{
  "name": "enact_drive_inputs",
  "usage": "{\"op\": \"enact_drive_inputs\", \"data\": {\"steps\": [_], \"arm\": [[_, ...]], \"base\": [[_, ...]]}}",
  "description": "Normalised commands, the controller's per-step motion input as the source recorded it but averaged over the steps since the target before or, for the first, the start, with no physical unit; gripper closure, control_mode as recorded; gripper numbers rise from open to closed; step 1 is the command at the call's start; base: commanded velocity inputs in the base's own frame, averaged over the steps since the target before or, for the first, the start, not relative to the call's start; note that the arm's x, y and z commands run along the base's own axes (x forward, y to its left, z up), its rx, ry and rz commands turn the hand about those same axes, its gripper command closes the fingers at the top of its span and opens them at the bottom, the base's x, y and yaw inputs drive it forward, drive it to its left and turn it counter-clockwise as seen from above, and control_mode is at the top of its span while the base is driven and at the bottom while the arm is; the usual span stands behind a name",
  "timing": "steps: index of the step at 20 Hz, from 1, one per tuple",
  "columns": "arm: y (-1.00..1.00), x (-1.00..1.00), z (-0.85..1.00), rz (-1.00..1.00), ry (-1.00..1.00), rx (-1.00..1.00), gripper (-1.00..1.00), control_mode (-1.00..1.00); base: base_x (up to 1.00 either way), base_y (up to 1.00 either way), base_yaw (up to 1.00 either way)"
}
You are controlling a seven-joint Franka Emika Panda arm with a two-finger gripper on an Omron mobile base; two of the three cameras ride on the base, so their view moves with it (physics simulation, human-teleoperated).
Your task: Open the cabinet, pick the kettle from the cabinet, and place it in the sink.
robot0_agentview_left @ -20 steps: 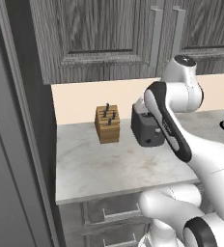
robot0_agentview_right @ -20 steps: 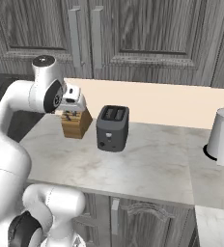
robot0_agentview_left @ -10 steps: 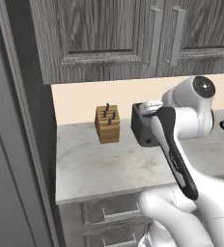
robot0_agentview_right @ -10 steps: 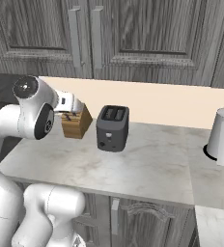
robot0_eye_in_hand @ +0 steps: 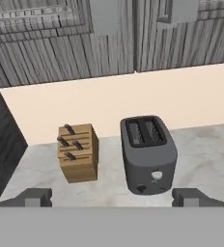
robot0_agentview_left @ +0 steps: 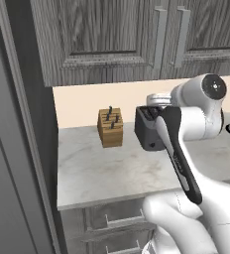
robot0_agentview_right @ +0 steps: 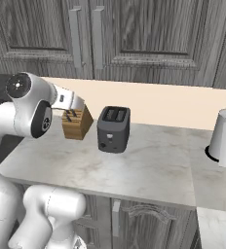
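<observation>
The cabinet [robot0_agentview_left: 107, 39] hangs above the counter with both panelled doors shut; its two silver bar handles [robot0_agentview_right: 76, 36] stand side by side at the seam and also cross the top of the hand view as the handles [robot0_eye_in_hand: 104, 14]. My gripper [robot0_eye_in_hand: 113, 198] is open, its two dark fingertips [robot0_eye_in_hand: 36, 197] spread wide with nothing between them. It hovers in front of the counter below the doors, facing the wall. My hand [robot0_agentview_right: 68, 101] sits just left of the toaster. The kettle and the sink are out of view.
A dark grey toaster [robot0_eye_in_hand: 147, 154] and a wooden knife block [robot0_eye_in_hand: 77, 152] stand on the marble counter [robot0_agentview_right: 149, 165] against the beige wall. A white paper towel roll [robot0_agentview_right: 224, 138] stands at the right. A tall dark panel [robot0_agentview_left: 18, 149] borders the counter's left. Drawers [robot0_agentview_left: 117, 223] lie below.
The arm's upper joint has dropped and swung back toward the base, and the hand has drawn back. The cabinet doors, toaster and knife block have not moved.
</observation>
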Motion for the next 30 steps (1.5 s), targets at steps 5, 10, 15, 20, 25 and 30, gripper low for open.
{"op": "enact_drive_inputs", "data": {"steps": [5,10,15,20,25,30], "arm": [[-0.13,0.00,0.43,0.00,0.00,0.09,-1.00,-1.00],[-0.07,-0.01,0.29,0.00,0.00,0.06,-1.00,-1.00],[-0.01,0.00,0.24,0.00,0.01,0.01,-1.00,-1.00],[0.00,0.00,0.29,0.00,0.02,0.00,-1.00,-1.00],[0.00,0.00,0.25,0.00,0.03,0.00,-1.00,-1.00],[0.00,0.00,0.21,0.01,0.05,0.00,-1.00,-1.00]], "base": [[0.00,0.00,0.00],[0.00,0.00,0.00],[0.00,0.00,0.00],[0.00,0.00,0.00],[0.00,0.00,0.00],[0.00,0.00,0.00]]}}
